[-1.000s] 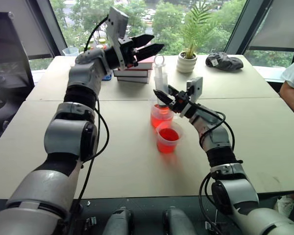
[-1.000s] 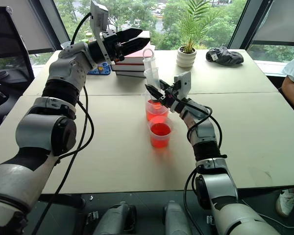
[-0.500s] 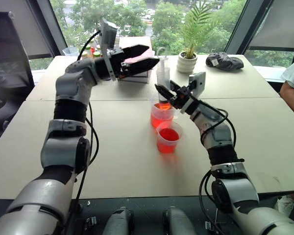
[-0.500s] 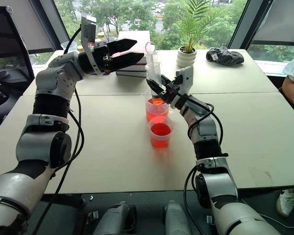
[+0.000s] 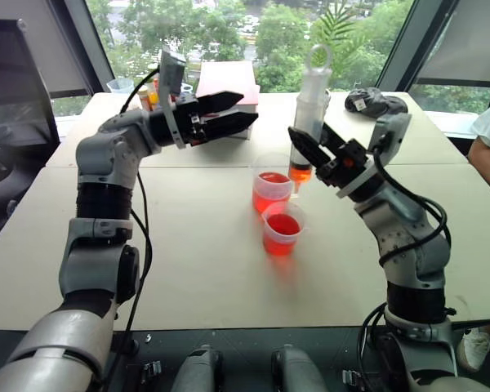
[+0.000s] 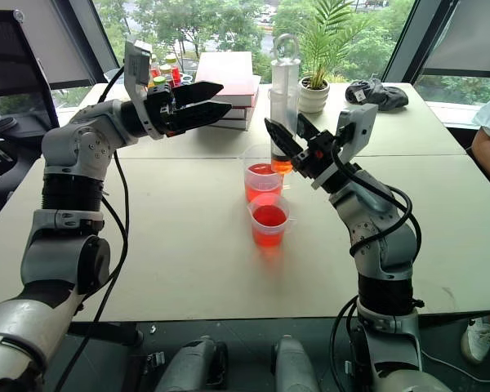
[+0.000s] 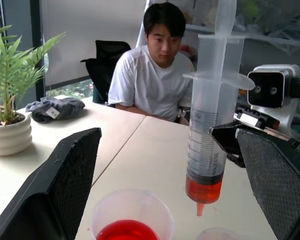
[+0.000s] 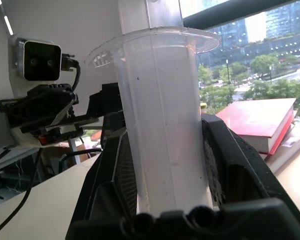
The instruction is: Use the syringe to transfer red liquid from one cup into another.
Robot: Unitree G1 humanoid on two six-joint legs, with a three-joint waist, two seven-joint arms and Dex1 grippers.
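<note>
My right gripper [image 5: 315, 147] is shut on the barrel of the syringe [image 5: 309, 106] and holds it upright. The syringe's lower end holds red liquid [image 7: 204, 189], and its tip hangs just above the right rim of the taller cup [image 5: 271, 193], which is part full of red liquid. A shorter cup [image 5: 282, 232] of red liquid stands right in front of it. My left gripper [image 5: 245, 109] is open in the air to the left of the syringe, pointing at it, with nothing between its fingers [image 7: 65, 185]. In the right wrist view the barrel [image 8: 165, 135] stands between both pads [image 8: 225, 165].
A stack of books [image 5: 227, 82], several small bottles [image 6: 167, 72], a potted plant [image 6: 313, 91] and a dark cloth [image 5: 376, 102] lie along the table's far side. A person [image 7: 160, 75] sits at the table's right side.
My right gripper lifted the syringe out of the taller cup and drew it back to the right. My left gripper pulled away left from the plunger ring and sank a little.
</note>
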